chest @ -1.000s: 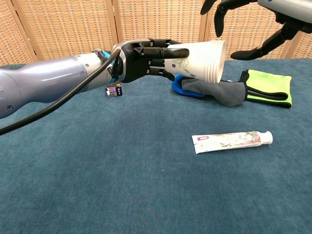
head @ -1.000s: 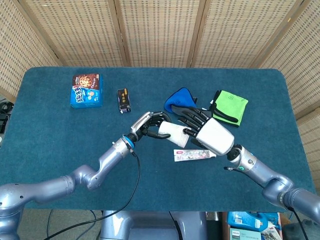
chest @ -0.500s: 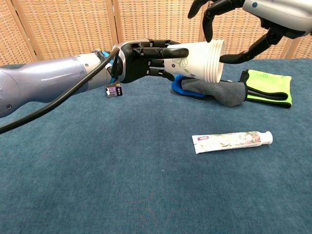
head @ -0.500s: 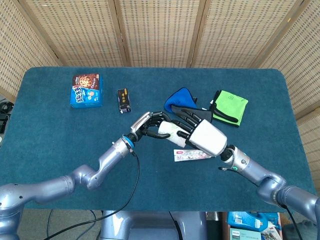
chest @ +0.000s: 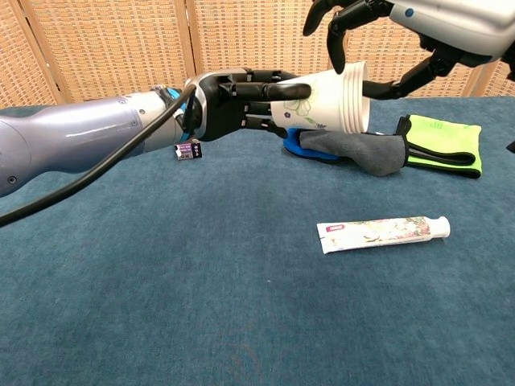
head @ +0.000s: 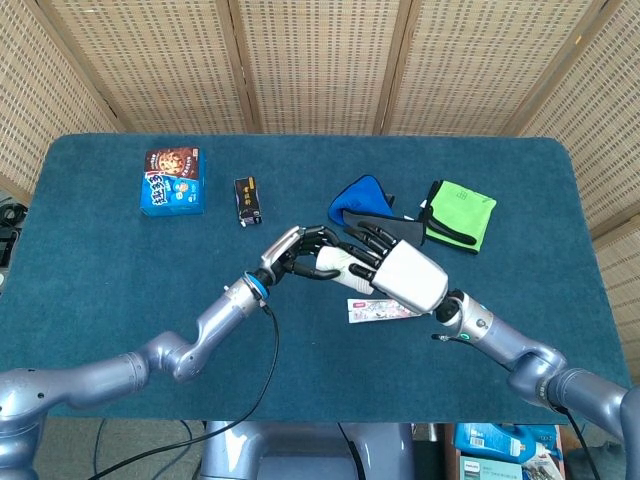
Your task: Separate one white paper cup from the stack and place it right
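A stack of white paper cups (chest: 326, 100) with a green flower print lies sideways in the air, rims pointing right. My left hand (chest: 237, 100) grips its narrow end. In the head view the stack (head: 340, 264) is partly covered by the two hands. My right hand (chest: 402, 28) hovers above and around the rim end, fingers spread and curved down over the rims; whether they touch the cups I cannot tell. From above, the right hand (head: 400, 272) sits right against the left hand (head: 290, 255).
A toothpaste tube (chest: 382, 232) lies on the blue table (chest: 161, 305) below the hands. A blue and grey cloth (chest: 346, 149) and a green cloth (chest: 442, 145) lie behind. A small dark box (head: 247, 199) and a biscuit box (head: 173, 180) sit far left.
My right hand has moved left, toward the left hand, and its fingers now reach down over the rims of the stack. The left hand has tilted the stack slightly.
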Robot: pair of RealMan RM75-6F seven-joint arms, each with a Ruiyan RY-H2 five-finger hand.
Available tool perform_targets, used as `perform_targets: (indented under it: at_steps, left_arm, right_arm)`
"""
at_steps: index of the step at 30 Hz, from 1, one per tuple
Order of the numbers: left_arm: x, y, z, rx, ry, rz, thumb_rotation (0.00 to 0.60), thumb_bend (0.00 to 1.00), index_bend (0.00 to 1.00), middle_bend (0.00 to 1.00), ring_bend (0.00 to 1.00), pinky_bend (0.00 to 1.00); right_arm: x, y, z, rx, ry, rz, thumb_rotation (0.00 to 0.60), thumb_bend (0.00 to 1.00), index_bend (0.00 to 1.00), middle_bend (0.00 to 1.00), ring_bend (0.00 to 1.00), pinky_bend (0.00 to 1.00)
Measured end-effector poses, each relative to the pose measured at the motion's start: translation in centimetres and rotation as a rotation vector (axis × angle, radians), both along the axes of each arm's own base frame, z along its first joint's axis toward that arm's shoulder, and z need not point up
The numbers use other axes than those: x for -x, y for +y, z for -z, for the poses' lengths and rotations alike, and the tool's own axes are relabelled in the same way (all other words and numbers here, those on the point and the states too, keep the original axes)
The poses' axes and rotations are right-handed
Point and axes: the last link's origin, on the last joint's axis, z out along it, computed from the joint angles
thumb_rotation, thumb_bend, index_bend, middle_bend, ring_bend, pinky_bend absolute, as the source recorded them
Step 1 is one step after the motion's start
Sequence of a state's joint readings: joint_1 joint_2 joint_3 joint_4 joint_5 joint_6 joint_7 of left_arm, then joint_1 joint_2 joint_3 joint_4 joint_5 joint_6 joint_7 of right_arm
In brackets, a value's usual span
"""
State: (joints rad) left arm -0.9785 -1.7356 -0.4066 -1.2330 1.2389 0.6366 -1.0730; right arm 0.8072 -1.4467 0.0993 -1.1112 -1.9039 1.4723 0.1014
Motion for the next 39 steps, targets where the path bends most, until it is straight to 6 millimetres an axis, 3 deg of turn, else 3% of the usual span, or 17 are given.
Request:
perform_targets:
  at_steps: [9, 39]
  left_arm:
    - [-0.03, -0.04, 0.15, 0.003, 0.002, 0.0, 0.6, 0.21, 0.46, 0.5, 0.48, 0.5]
    - [0.12, 0.01, 0.09, 0.005, -0.013, -0.017, 0.6, 0.21, 0.46, 0.5, 0.48, 0.5]
  right_arm:
    - [-0.02, 0.02, 0.15, 0.003, 0.001, -0.005, 0.6, 0.6, 0.63, 0.38, 0.2, 0.28]
    - [0.39, 0.33, 0.13, 0.044, 0.0, -0.049, 0.6, 0.68, 0.67, 0.39, 0.2, 0.29]
